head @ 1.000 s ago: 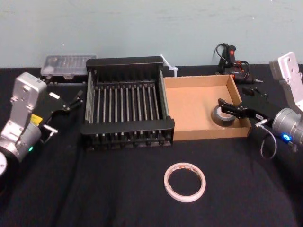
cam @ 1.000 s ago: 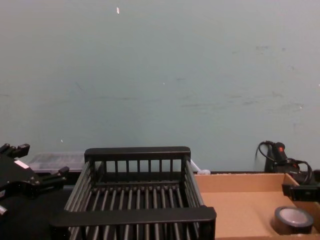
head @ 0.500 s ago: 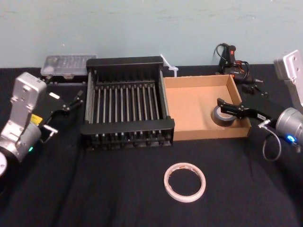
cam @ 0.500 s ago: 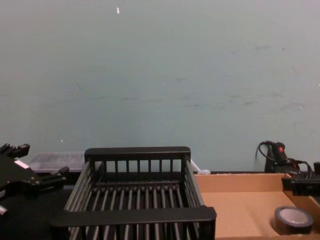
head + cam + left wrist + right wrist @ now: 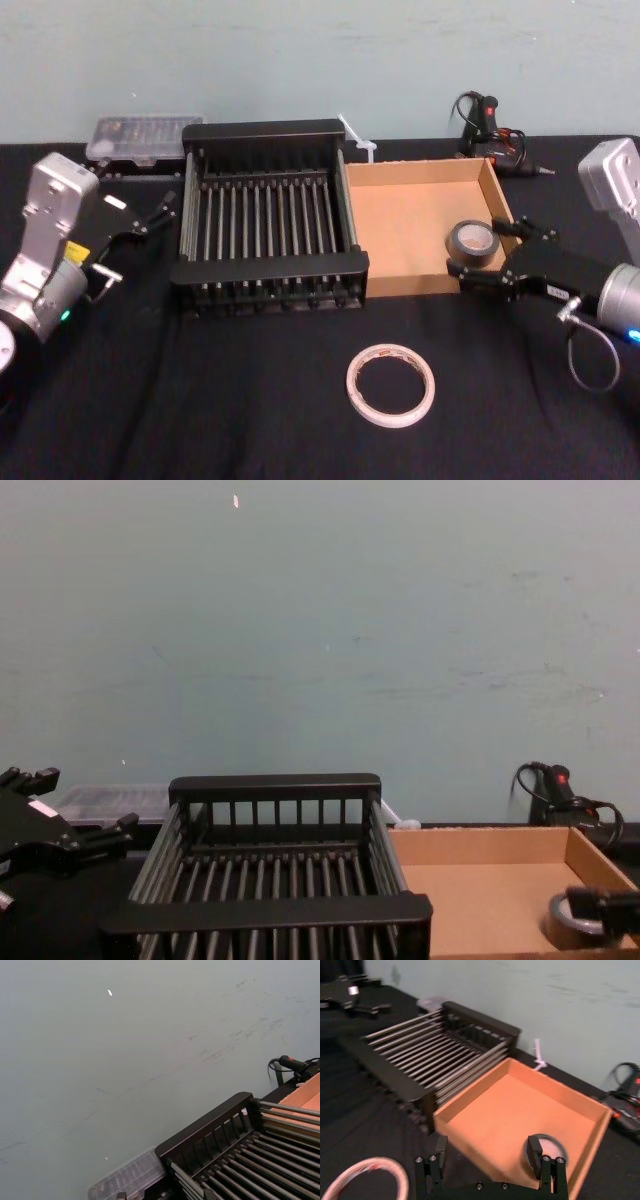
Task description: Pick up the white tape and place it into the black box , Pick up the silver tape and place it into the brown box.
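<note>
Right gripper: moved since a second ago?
Yes: the right gripper drew back toward the robot, off the silver tape, to the near wall of the brown box.

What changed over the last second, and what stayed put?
The right gripper, open, pulled back toward the robot from over the silver tape, leaving it lying in the brown box. The white tape stayed on the table, and the left gripper stayed parked left of the black box.

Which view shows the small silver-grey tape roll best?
Head view: the silver-grey tape roll lies whole in the brown cardboard tray. Right wrist view: partly behind the right gripper. Chest view: half covered.
</note>
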`<move>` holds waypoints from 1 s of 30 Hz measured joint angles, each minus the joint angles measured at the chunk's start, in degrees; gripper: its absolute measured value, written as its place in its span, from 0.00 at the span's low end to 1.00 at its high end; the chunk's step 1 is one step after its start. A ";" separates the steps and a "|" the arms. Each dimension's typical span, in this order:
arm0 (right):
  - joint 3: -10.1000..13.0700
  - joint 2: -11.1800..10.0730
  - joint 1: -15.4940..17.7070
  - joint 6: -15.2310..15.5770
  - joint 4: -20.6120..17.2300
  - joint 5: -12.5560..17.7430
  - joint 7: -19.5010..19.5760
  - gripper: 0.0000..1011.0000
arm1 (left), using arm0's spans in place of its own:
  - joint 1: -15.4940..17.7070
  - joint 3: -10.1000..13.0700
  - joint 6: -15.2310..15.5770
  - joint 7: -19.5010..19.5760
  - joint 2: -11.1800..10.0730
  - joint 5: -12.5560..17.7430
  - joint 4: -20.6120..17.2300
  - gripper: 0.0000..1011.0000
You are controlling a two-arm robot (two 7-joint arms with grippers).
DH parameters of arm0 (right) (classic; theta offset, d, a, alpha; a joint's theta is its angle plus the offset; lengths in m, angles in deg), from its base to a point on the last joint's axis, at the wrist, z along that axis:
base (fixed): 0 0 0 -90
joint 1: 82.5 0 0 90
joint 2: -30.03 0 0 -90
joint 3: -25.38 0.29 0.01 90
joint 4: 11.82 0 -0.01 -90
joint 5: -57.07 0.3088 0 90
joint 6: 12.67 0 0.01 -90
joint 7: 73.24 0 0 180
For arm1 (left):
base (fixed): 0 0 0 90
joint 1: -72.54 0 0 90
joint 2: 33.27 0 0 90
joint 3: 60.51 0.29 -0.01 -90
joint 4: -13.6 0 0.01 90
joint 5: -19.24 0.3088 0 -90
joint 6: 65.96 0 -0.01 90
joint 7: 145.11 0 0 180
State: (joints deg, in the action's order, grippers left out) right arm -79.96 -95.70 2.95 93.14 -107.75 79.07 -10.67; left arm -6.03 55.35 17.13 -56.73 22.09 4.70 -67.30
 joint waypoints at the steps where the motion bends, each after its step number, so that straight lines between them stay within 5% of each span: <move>1: -0.17 -0.42 0.28 -0.07 -0.40 0.07 -0.30 0.99 | 0.00 0.00 0.00 0.00 0.00 0.00 0.00 0.99; 17: -6.62 -5.51 1.77 -0.88 -3.38 -1.10 -4.25 0.99 | 0.00 0.00 0.00 0.00 0.00 0.00 0.00 0.99; 30: -10.86 -5.48 -0.84 1.24 -1.52 -1.86 -5.58 0.99 | 0.00 0.00 0.00 0.00 0.00 0.00 0.00 0.99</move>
State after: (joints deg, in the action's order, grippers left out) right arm -90.81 -101.18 2.11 94.38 -109.27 77.20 -16.24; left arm -6.03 55.35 17.14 -56.73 22.09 4.70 -67.30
